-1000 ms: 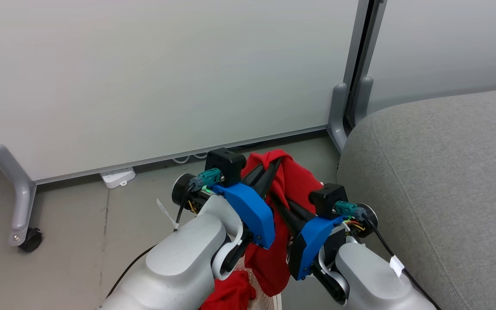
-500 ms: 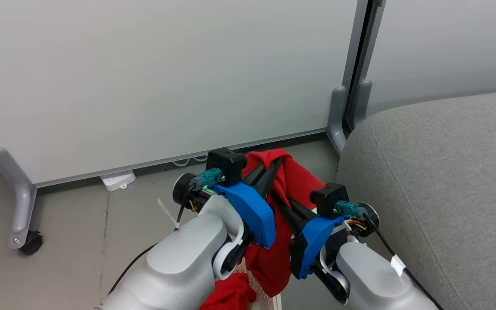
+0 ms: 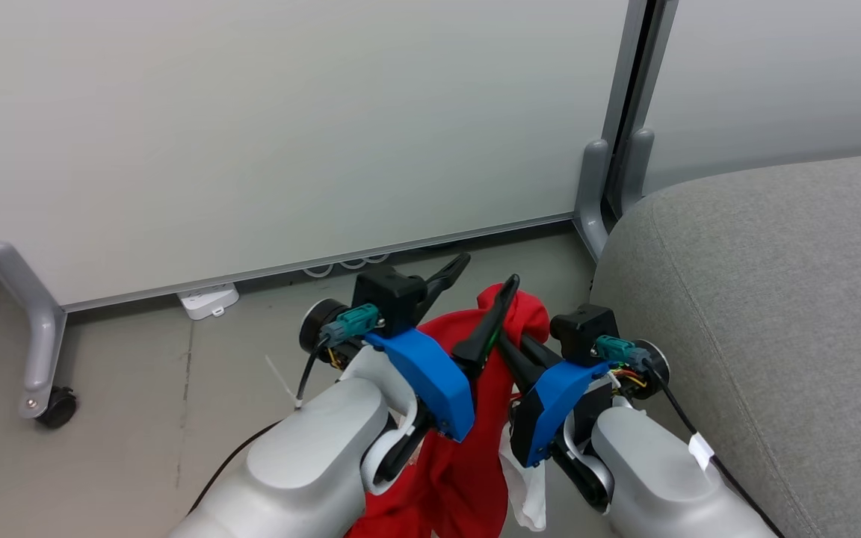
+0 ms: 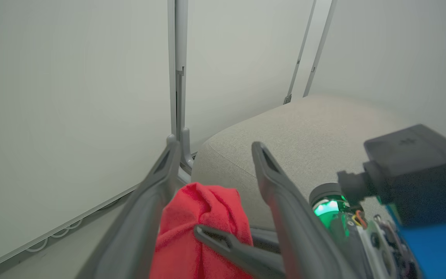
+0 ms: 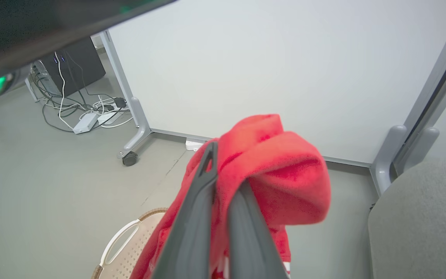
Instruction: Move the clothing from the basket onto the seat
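The red clothing hangs bunched between my two arms, a white piece dangling at its lower edge. My right gripper is shut on its top fold, and in the right wrist view the right gripper has red fabric pinched between its closed fingers and draped over only the right one's tip. My left gripper stands open just above and left of that fold, its fingers spread wide with the cloth showing low between them. The cream basket with its brown rim lies below. The grey seat is to the right.
A white partition panel on grey castor legs stands ahead, a second panel beside it. A white power strip lies at its foot. Cables and a dark box sit on the floor beyond.
My left gripper has opened and let go of the clothing, its fingers now spread above it. The garment hangs lower, from the right gripper alone. The camera has shifted slightly.
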